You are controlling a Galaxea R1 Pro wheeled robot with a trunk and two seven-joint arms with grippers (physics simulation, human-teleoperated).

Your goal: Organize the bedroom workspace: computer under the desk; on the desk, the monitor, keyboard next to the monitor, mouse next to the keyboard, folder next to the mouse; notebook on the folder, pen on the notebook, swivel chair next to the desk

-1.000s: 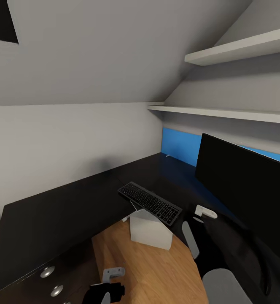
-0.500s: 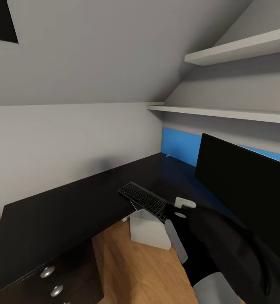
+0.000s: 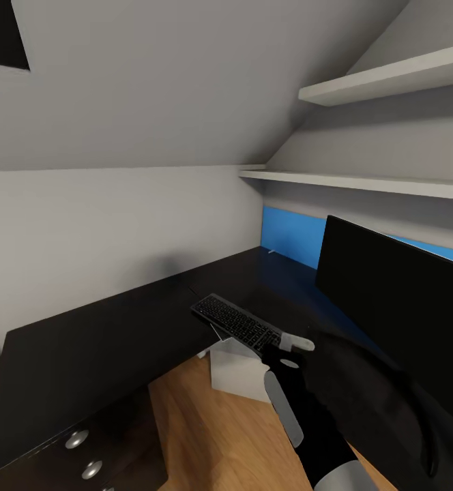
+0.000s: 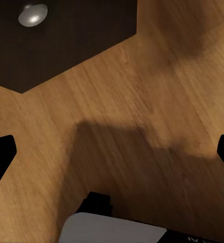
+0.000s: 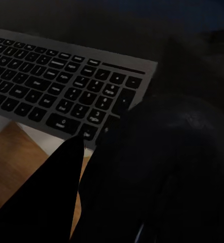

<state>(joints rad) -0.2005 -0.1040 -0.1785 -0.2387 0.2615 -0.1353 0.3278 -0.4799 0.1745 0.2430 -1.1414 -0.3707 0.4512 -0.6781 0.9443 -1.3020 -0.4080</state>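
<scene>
Our right gripper (image 5: 99,167) holds a small rounded black mouse (image 5: 167,167) between dark fingers (image 5: 46,197), just beside the number-pad end of the long grey-keyed keyboard (image 3: 237,323) on the glossy black desk (image 3: 97,334). The left gripper's (image 4: 112,152) jaws stand wide apart, empty, over wooden floor (image 4: 142,96).

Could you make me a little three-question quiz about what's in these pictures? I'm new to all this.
1. True or false: the keyboard lies wholly flat on the desk.
2. What stands under the keyboard's overhanging end? A) the computer B) a chair C) a basket
3. Fill in: the right gripper is next to the keyboard's ____ pad end.

Key: 1 false, it juts past the edge; 2 A; 3 number.
</scene>
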